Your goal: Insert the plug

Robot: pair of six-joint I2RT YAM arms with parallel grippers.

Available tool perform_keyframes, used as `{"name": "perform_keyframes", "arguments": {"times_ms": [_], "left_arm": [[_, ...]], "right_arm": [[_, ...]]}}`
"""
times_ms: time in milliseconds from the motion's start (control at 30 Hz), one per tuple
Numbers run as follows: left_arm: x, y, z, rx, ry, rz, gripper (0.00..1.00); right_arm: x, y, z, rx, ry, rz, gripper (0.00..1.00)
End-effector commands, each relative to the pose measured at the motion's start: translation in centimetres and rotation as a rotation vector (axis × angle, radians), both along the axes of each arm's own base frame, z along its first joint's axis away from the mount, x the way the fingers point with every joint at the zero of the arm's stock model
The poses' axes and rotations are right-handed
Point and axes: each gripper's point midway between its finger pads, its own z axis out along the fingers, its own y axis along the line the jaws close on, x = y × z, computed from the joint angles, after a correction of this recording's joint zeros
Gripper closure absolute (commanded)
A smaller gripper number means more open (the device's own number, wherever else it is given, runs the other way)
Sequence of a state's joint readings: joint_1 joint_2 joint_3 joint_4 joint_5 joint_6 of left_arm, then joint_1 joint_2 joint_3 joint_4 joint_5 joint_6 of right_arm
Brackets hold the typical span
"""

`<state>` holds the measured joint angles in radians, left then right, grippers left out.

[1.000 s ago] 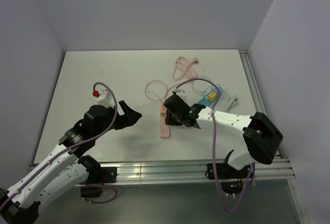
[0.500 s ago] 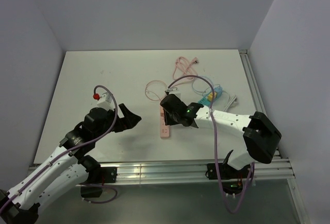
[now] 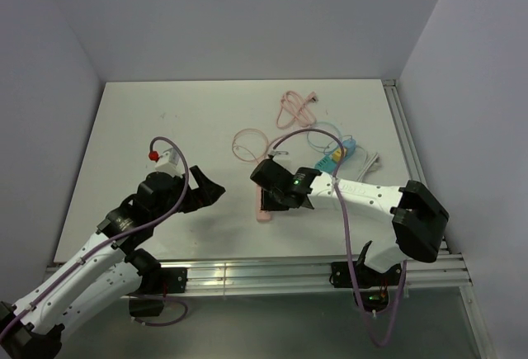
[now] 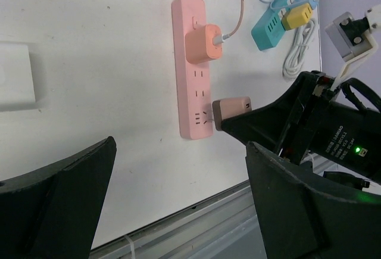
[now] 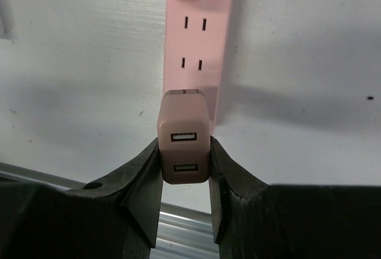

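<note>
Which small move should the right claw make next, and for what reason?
Probably press the charger slowly straight down into the power strip. The right claw is shut on the charger, which hangs just over the strip's end socket, and that socket looks free. The prongs are hidden, so I cannot tell whether they line up exactly.

Teal strip [image 4: 269, 31], yellow plug [image 4: 300, 16], white cable [image 4: 299, 56].
</note>
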<state>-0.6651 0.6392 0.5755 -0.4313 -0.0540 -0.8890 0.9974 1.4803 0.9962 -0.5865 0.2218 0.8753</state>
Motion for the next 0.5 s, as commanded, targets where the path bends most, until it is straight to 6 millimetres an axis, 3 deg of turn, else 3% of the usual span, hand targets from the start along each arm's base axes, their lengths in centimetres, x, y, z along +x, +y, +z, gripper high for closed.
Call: {"name": "perform_keyframes", "arguments": {"times_ms": [0, 467], "left_arm": [[0.4, 0.0, 0.7, -0.023, -0.016, 0.024, 0.05], [0.1, 0.5, 1.7, -0.017, -0.053, 0.016, 0.05]], "right_arm": [[-0.1, 0.6, 0.7, 0.017, 0.008, -0.1, 1.0], [-0.1, 1.3, -2.2, -0.097, 0.033, -0.135, 1.0]]}}
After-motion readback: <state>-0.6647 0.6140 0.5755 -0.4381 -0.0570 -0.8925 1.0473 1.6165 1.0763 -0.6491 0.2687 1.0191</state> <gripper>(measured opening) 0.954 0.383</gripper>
